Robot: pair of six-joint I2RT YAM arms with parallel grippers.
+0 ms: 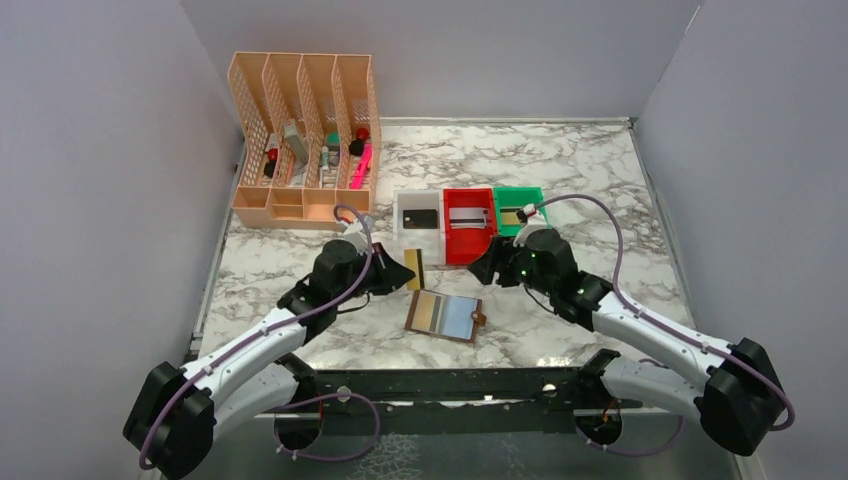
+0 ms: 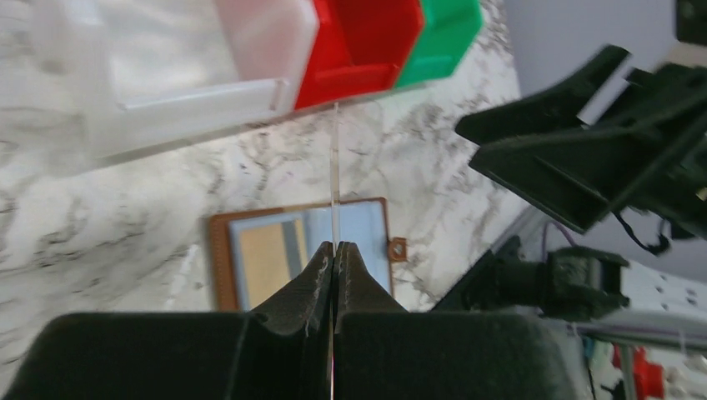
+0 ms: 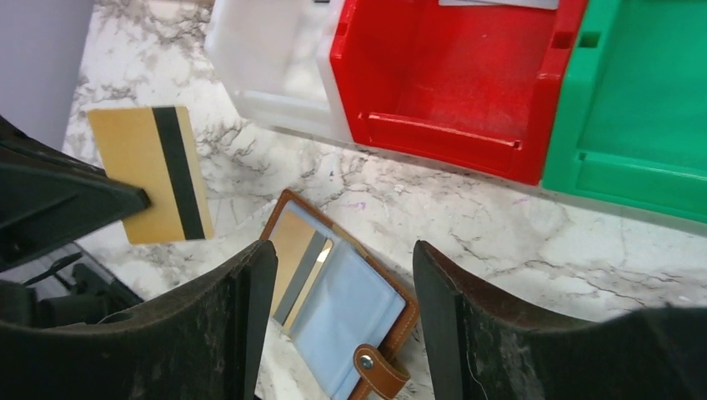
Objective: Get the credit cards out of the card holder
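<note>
At the far left stands a peach plastic rack (image 1: 300, 130) full of little holes. The left gripper (image 2: 333, 250) pinches a thin gold card (image 3: 150, 171) with a dark stripe, jaws tight on its edge. Just right and nearer, the card holder (image 1: 445, 315) lies open and flat on the swirly marble table (image 1: 600, 200). It is brown leather with smooth pale blue pockets. A second gold card (image 2: 265, 260) sits in its left pocket. Behind it sit a boxy white bin (image 1: 400, 225), a red bin (image 1: 462, 250) and a green bin (image 1: 535, 205). The right gripper (image 3: 343, 250) hangs over the card holder, jaws wide apart.
</note>
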